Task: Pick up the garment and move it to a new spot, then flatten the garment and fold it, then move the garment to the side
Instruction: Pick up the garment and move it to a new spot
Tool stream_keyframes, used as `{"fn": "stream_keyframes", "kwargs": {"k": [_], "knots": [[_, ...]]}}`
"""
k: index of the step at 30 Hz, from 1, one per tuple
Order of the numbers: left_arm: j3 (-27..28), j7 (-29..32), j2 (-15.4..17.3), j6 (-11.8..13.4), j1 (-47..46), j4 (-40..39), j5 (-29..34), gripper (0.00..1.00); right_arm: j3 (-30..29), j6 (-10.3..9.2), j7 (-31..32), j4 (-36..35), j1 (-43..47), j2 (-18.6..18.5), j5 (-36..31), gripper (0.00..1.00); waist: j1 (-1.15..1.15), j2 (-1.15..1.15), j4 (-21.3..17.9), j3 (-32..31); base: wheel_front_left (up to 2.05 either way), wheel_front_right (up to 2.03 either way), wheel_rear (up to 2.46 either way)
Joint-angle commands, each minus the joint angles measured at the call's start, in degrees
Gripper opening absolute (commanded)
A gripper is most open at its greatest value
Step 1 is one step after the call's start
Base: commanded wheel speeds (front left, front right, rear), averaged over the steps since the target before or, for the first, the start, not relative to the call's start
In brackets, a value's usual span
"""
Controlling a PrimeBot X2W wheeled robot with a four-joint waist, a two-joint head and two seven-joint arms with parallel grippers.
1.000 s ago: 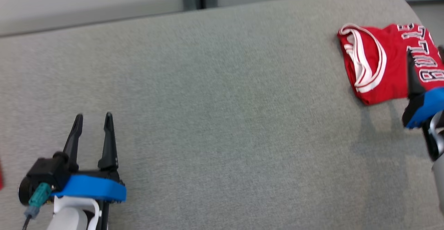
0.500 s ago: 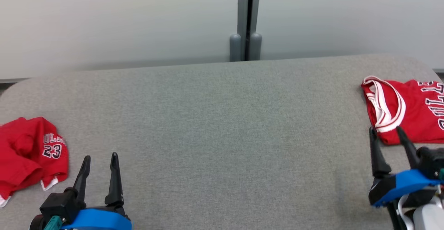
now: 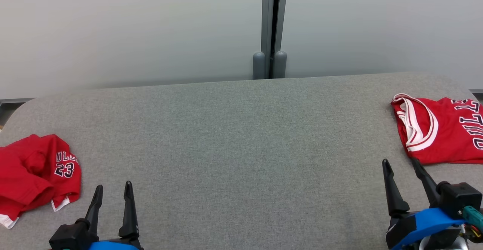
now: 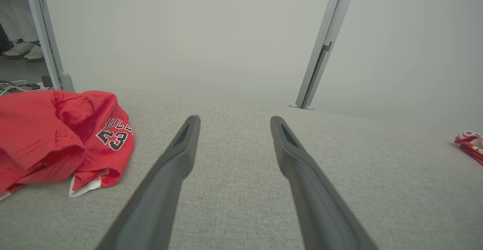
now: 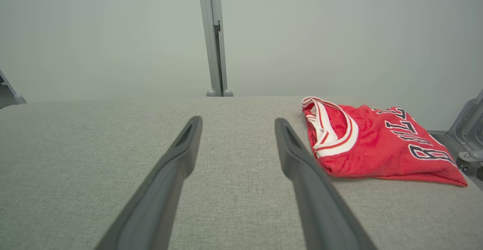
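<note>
Your left gripper point(image 3: 113, 185) and right gripper point(image 3: 399, 161) gape empty, and the jersey point(image 3: 36, 174) crumpled at the table's point(image 3: 241, 148) left end looks light and limp, so pinch a raised fold.

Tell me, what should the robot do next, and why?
Probably reach the left gripper over to the crumpled jersey beside it: that one lies bunched up, the folded jersey sits at the right, and the gripper is open and empty.
</note>
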Motion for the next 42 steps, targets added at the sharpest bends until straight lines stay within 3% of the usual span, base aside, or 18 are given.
{"fn": "stream_keyframes", "kwargs": {"k": [1, 12, 18, 36, 42], "knots": [[0.3, -0.2, -0.2, -0.2, 0.7, -0.1, 0.4, 1.00, 0.4, 0.01, 0.2, -0.5, 1.2, 0.2, -0.5, 1.00, 0.00, 0.00, -0.1, -0.2, 0.00, 0.00, 0.00], [0.1, -0.2, -0.2, -1.2, -1.0, 1.0, 0.9, 1.00, 1.1, 0.01, 1.1, -1.0, 2.3, 0.7, -1.1, 1.00, 0.00, 0.00, -0.1, -0.1, 0.00, 0.00, 0.00], [0.3, -0.2, -0.3, -1.2, -1.3, 0.8, 1.0, 1.00, 1.3, 0.01, 0.8, -0.7, 2.9, 0.8, -0.8, 1.00, 0.00, 0.00, 2.3, -0.2, 0.00, 0.00, 0.00], [0.6, 0.2, 0.8, -0.5, 0.3, -0.3, 0.9, 1.00, 2.5, 0.01, -0.4, 0.0, 2.5, 0.8, 0.6, 1.00, 0.00, 0.00, 19.2, -0.5, 0.00, 0.00, 0.00], [0.8, 0.2, 1.1, -0.3, 0.8, -0.6, 0.5, 1.00, 3.3, 0.01, -0.4, 0.4, 2.2, 0.8, 0.6, 1.00, 0.00, 0.00, 23.3, -0.6, 0.00, 0.00, 0.00]]}}
